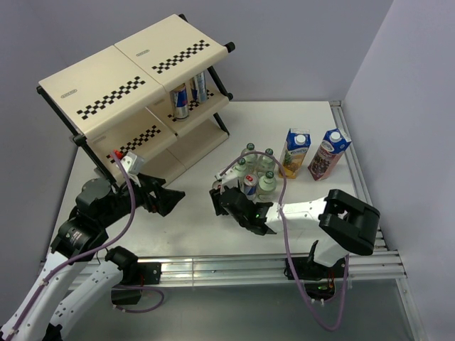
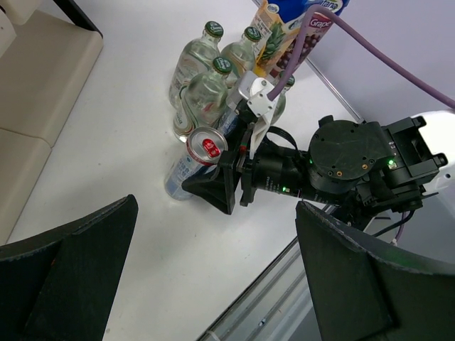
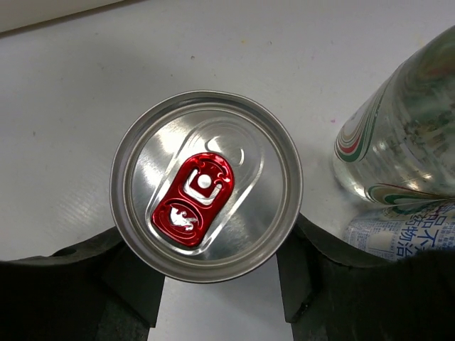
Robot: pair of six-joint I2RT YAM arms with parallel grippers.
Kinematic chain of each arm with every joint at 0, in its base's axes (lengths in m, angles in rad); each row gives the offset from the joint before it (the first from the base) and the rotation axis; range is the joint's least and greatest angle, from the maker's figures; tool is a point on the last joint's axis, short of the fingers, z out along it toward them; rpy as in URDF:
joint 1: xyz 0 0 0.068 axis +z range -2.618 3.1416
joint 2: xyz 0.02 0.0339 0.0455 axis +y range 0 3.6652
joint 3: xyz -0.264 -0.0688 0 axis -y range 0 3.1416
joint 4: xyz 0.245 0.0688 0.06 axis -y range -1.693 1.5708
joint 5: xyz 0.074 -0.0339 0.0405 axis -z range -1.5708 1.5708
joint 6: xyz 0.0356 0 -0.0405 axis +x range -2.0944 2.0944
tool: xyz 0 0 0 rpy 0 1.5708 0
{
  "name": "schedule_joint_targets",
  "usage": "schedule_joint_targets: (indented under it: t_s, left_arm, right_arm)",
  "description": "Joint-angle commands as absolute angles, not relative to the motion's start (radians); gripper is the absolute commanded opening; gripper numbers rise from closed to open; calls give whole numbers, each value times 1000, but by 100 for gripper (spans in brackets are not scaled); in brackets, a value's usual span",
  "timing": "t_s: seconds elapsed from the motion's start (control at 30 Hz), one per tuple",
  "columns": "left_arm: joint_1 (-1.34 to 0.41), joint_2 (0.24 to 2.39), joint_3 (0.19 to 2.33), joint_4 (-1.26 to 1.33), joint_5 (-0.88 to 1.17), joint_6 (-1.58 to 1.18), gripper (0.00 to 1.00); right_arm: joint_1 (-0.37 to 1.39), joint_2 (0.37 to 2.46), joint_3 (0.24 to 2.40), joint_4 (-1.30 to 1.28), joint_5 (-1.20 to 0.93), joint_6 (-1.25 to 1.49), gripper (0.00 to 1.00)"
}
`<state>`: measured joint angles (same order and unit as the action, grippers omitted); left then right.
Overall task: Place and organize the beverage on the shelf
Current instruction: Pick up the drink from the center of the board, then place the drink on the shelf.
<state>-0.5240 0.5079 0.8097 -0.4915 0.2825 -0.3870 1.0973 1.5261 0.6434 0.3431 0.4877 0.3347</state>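
A slim can [image 3: 206,186] with a red tab stands on the table between the jaws of my right gripper [image 3: 220,284]. The jaws stand apart on either side of it, and the can's rim hides any contact. The same can [image 1: 249,186] sits at the near edge of a cluster of clear bottles [image 1: 266,181]. Two cans [image 1: 180,99] stand on the middle tier of the shelf [image 1: 135,78]. My left gripper [image 1: 167,197] is wide open and empty, pointing towards the can [image 2: 202,145] from the left.
Two tall cartons, yellow [image 1: 296,151] and purple [image 1: 328,153], stand behind the bottles at the right. A bottle [image 3: 405,135] is close to the right of the can. The table's front rail [image 1: 270,266] lies just near my arms.
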Motion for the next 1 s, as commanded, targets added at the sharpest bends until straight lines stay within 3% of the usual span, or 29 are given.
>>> schedule_joint_targets:
  t_s: [0.0,0.43,0.73,0.97]
  left_arm:
    - [-522,512,807,-449,299,-377,100]
    - [-520,445,801,-446,137,-408,100]
    - [-486,305,788,-446,5,-443,99]
    - [-440,219,779,-439,-34,-446,99]
  right_arm:
    - [1111,1468,637,431,523,305,38]
    - [1127,1341,807,260,371,201,0]
    - [1121,1411,1162,49,259,114,0]
    - [1097,1594,1515,-104,195,35,0]
